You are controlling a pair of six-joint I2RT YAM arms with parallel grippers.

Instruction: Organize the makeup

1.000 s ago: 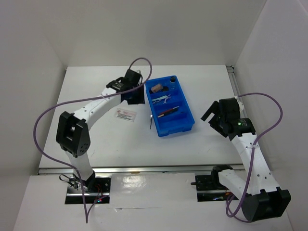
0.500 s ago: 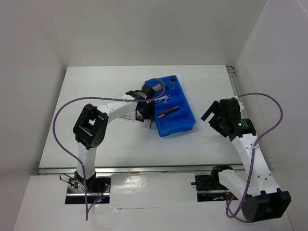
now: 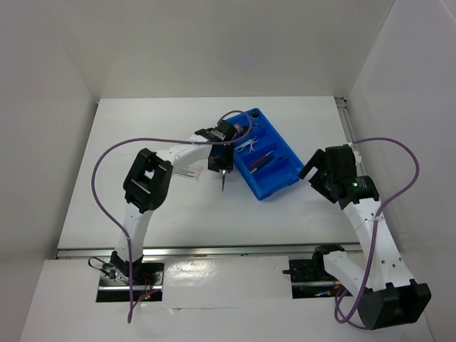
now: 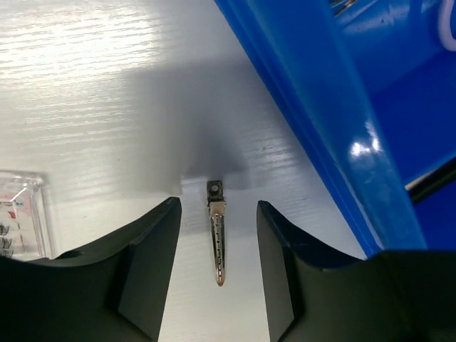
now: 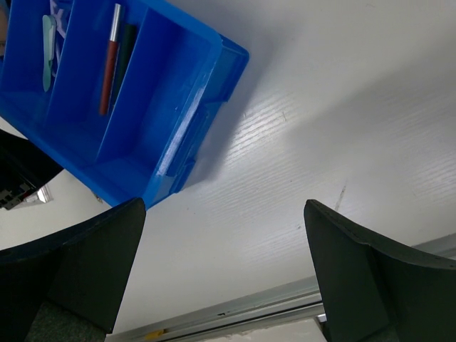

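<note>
White, faintly grained tabletop (image 4: pixel 85 85) is filling the view, with a glossy blue plastic tray (image 4: pixel 335 142) just right of the left gripper (image 4: pixel 217 210). Its black jaws are standing apart, straddling a slim tapered metal piece (image 4: pixel 217 246) lying flat, with gaps on both sides. A clear-cased packet (image 4: pixel 20 214) is lying just left. The right gripper (image 5: pixel 224 206) is hanging wide open and empty beside the tray, where a red-and-silver pencil (image 5: pixel 110 60) is resting.
</note>
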